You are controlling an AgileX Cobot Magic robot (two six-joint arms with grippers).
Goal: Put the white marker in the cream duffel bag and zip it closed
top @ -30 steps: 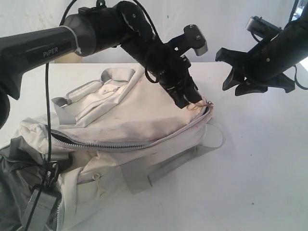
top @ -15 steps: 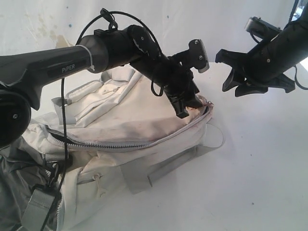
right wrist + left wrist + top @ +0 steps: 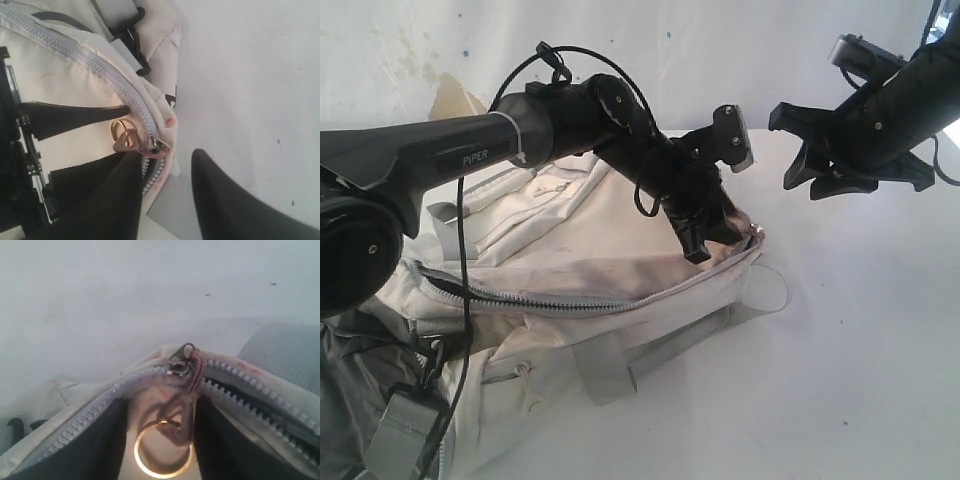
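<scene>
The cream duffel bag (image 3: 610,255) lies on the white table with its grey zipper (image 3: 570,300) running to the slider (image 3: 180,365) at its right end. A gold ring pull (image 3: 162,447) hangs from the slider on a reddish cord. My left gripper (image 3: 705,240) is at that end, open, and the ring lies loose between its dark fingers (image 3: 95,450) in the left wrist view. Up and to the right of the bag's end, my right gripper (image 3: 785,147) hovers open and holds nothing. The slider (image 3: 156,145) and ring (image 3: 121,131) also show in the right wrist view. The white marker is out of view.
A dark grey fabric item (image 3: 350,380) lies at the bag's left end. Grey webbing handles (image 3: 610,365) and a thin strap loop (image 3: 775,290) trail off the bag's front. A black buckle (image 3: 132,37) sits on the bag's side. Bare white table (image 3: 860,340) extends to the right.
The left arm's elbow has dropped and its wrist has turned while the gripper stayed at the bag's right end. Its jaws have widened off the ring pull. The right arm has not moved.
</scene>
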